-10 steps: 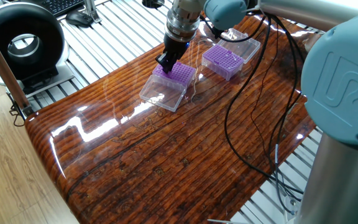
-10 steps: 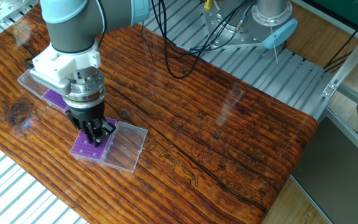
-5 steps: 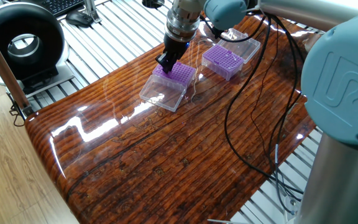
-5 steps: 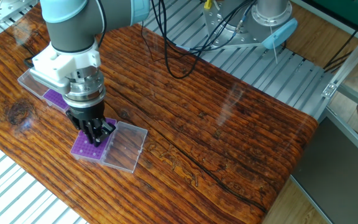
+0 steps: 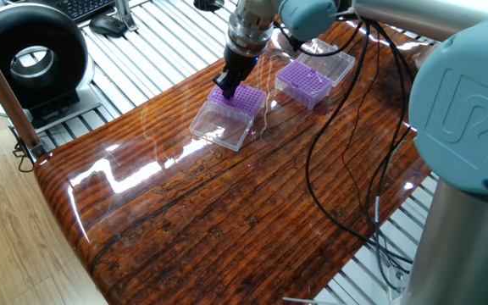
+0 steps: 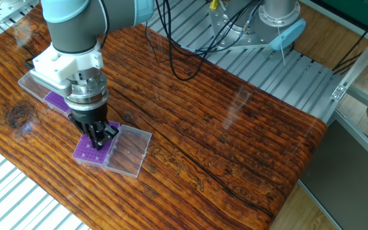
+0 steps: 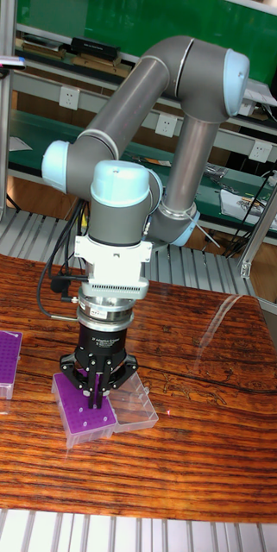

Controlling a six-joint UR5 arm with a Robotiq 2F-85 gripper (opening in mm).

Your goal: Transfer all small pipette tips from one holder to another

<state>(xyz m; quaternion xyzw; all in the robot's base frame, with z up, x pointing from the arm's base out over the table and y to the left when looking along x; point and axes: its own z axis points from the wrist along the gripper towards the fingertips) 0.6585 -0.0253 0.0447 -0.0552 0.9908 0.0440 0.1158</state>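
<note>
Hovering low over the nearer purple box (image 5: 242,101), the claw (image 6: 99,137) has its fingers drawn close together, tips at or just above the box's top; whether a tip is pinched between them is too small to tell. This box sits on the tabletop (image 5: 227,203) with its clear lid (image 6: 128,151) folded open beside it. The second purple box (image 5: 303,82) stands apart, also open. The small pipette tips (image 7: 2,347) show only as a few pale dots on that box in the tall view; how many sit in either box cannot be counted. Judging by the claw working at one box, the transfer looks underway, not finished.
</note>
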